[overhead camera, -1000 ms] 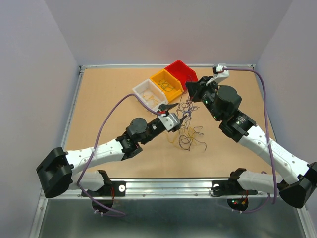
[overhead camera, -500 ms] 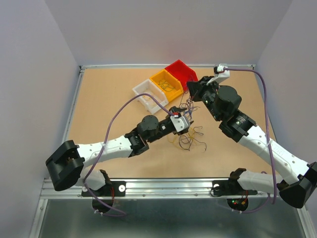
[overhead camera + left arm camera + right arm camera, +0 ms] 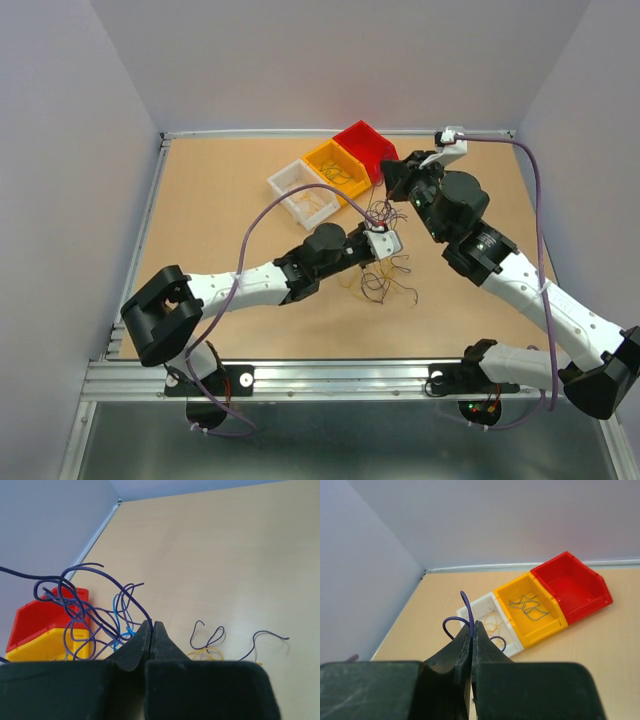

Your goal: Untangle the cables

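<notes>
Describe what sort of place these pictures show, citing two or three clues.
Probably a robotics lab test cell: a tan table boxed in by plain walls, two robot arms bolted to a metal rail, and sorting bins beside loose cables.

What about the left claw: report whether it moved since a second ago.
Yes: the left claw moved right, away from the white bin.
</notes>
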